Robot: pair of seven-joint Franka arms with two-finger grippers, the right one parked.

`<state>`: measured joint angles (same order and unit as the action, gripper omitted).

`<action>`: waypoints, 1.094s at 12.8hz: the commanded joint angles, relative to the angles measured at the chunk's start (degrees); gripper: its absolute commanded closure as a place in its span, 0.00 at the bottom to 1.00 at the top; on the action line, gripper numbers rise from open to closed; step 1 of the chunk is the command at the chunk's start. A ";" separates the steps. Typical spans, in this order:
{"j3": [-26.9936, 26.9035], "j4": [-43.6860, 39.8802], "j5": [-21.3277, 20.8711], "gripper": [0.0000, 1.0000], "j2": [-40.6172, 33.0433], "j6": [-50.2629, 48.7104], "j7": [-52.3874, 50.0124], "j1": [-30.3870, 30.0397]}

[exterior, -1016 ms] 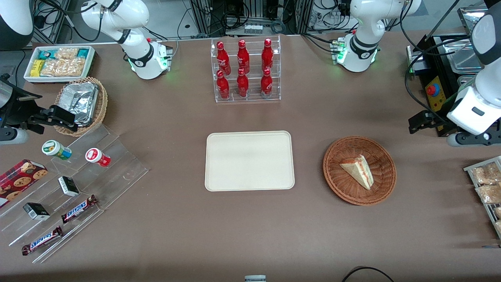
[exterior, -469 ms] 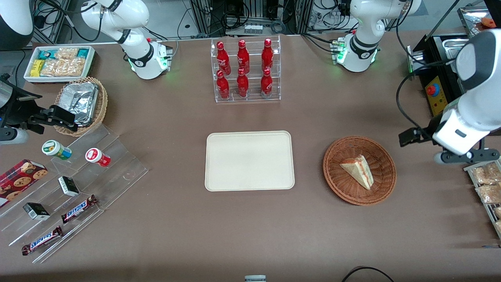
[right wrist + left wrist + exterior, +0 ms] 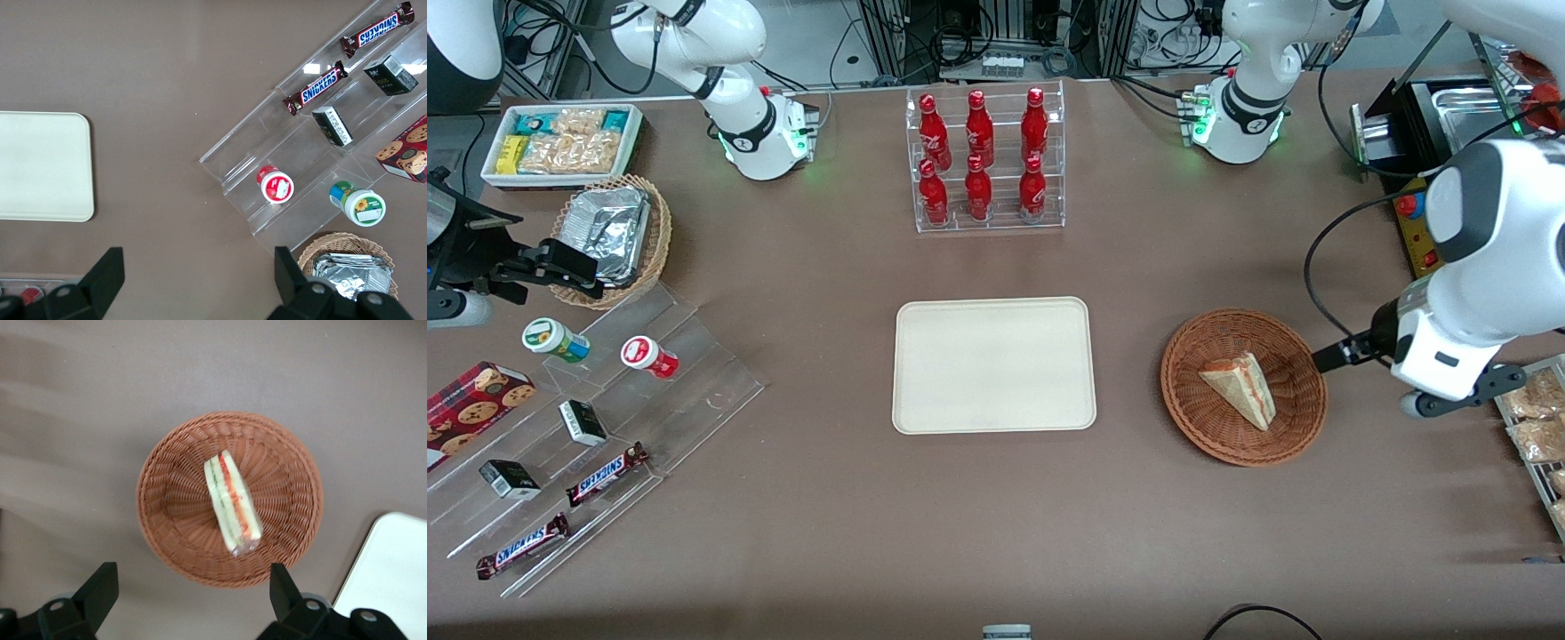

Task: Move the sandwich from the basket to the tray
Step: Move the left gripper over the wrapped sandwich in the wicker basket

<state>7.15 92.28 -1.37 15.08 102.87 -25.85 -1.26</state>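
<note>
Front view: the working arm's tool [image 3: 1325,357] hangs just beside the rim of the wide, shallow round basket of reddish-brown woven wicker [image 3: 1243,387], on the side toward the working arm's end of the brown worktop [image 3: 800,516]. Only its dark tip shows past the white wrist. The small triangular sandwich of pale bread [image 3: 1240,388] lies in the basket, near the tool and untouched. The flat rectangular cream-coloured tray [image 3: 994,364] sits well apart from the tool, with the basket between them.

Left wrist view: the tool [image 3: 190,592] has its two black fingers [image 3: 100,590] spread wide (nothing between them but worktop and basket rim). Below the tool, the sandwich [image 3: 232,501] rests on its side in the basket [image 3: 173,520], its red and green filling edge showing. A corner of the tray [image 3: 393,580] lies beside the basket.
</note>
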 commanded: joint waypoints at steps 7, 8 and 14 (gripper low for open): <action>-0.20 14.75 0.58 0.00 -1.89 17.52 -20.54 5.47; -0.20 15.82 0.41 0.00 -2.24 18.24 -21.08 5.56; -0.38 23.12 -2.14 0.00 -4.09 23.68 -26.08 5.65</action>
<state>6.87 112.69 -1.88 12.61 123.98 -48.34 4.07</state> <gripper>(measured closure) 0.000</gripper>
